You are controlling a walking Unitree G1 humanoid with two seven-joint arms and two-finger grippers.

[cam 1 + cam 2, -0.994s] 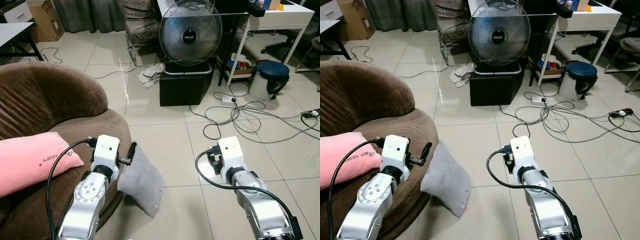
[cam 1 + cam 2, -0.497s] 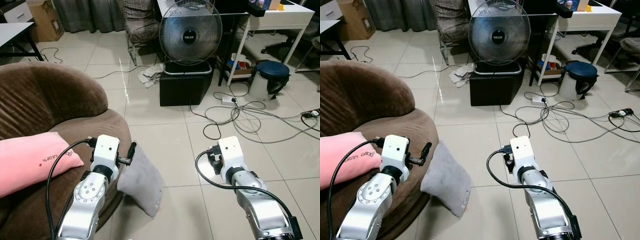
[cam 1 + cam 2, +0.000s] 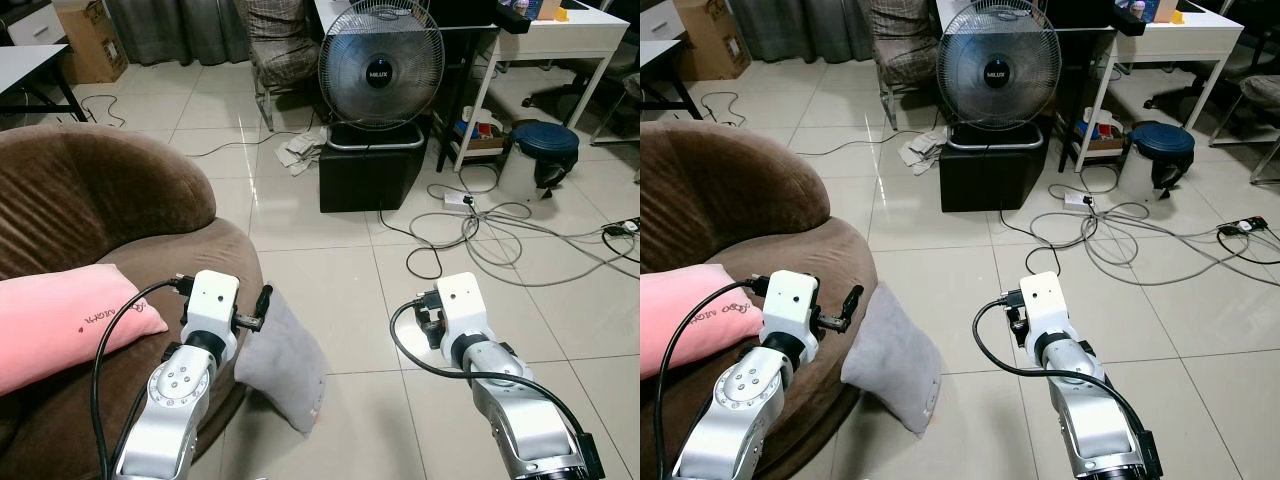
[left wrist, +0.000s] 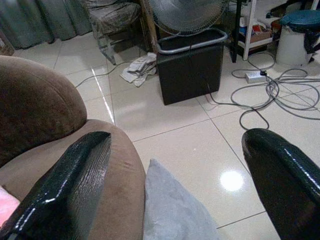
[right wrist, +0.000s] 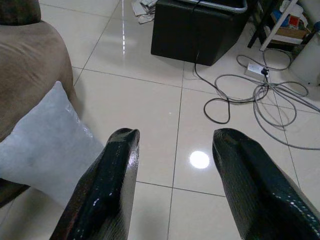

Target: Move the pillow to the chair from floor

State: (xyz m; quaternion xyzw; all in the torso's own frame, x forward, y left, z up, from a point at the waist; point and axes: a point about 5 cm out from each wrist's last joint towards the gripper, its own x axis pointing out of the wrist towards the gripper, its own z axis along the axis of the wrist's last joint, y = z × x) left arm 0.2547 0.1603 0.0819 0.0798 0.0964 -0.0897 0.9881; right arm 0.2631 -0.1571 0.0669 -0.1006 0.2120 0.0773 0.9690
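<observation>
Both arms raised, nothing held.
Right gripper spread wide over bare tile, left gripper spread wide above the grey fabric pillow (image 3: 283,360) (propped on tile against the brown plush chair (image 3: 110,215)).

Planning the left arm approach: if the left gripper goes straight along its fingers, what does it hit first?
Probably the black box under the fan, or the floor before it, not the grey pillow leaning on the brown chair just ahead and below the open left gripper. Depth is unclear.
</observation>
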